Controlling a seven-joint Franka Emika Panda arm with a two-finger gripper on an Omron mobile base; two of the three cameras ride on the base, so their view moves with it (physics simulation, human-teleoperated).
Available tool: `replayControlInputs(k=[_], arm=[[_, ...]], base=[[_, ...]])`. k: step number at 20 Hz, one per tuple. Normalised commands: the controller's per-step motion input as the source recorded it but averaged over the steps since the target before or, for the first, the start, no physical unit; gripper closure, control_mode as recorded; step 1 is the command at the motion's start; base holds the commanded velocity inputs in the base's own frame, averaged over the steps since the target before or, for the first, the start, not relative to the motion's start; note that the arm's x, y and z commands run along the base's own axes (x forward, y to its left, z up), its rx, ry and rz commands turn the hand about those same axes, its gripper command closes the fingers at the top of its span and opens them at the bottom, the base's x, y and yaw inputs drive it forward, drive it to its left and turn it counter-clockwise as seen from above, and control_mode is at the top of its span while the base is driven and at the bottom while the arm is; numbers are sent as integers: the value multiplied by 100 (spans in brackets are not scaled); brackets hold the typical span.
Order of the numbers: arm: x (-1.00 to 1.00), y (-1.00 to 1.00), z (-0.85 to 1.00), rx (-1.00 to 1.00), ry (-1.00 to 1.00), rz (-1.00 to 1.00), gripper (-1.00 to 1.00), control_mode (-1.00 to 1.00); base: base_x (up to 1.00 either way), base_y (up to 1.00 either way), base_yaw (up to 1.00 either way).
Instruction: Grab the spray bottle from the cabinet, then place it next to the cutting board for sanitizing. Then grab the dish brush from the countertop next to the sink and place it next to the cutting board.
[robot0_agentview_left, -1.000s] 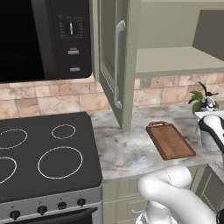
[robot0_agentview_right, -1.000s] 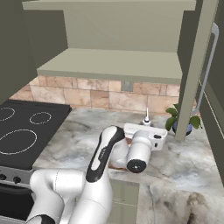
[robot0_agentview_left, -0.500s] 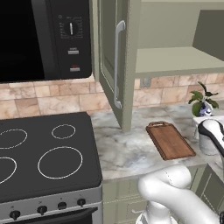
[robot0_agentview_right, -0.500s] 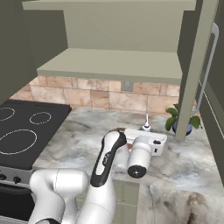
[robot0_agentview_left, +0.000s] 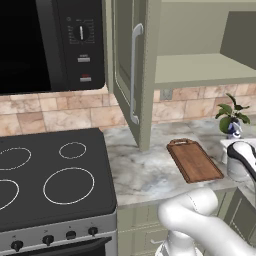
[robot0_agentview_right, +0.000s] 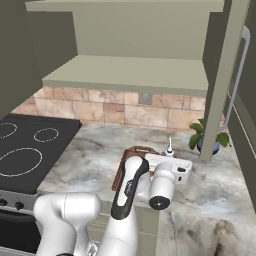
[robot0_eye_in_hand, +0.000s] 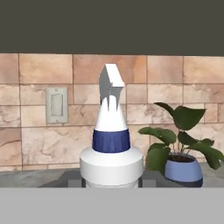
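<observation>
In my hand view the spray bottle (robot0_eye_in_hand: 111, 151) stands upright right in front of the gripper, between the finger positions, white body with a blue collar and pale nozzle on top. I cannot see the fingertips, so I cannot tell if they pinch it. To the left of the gripper lies the cutting board (robot0_agentview_left: 194, 160) on the countertop (robot0_agentview_left: 145, 172). Beyond it is the open cabinet (robot0_agentview_right: 132, 70). To the right, near, stands a potted plant (robot0_eye_in_hand: 181, 151).

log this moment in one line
step: bottle to board | gripper: shut on bottle, upright | place: over counter beside board, near plant | cabinet: door open
</observation>
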Motion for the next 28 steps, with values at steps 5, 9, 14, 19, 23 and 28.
replayControlInputs(k=[5, 9, 14, 19, 23, 28], arm=[[5, -1, -34, -1, 0, 0, 100, -100], [2, 0, -32, -1, 0, 0, 100, -100], [2, 0, -32, -1, 0, 0, 100, -100], [2, -4, -31, 0, 0, 0, 100, -100], [0, -2, -32, 0, 0, 0, 100, -100], [0, 0, -21, 0, 0, 0, -100, -100]], base=[[0, 0, 0], [0, 0, 0], [0, 0, 0], [0, 0, 0], [0, 0, 0], [0, 0, 0]])
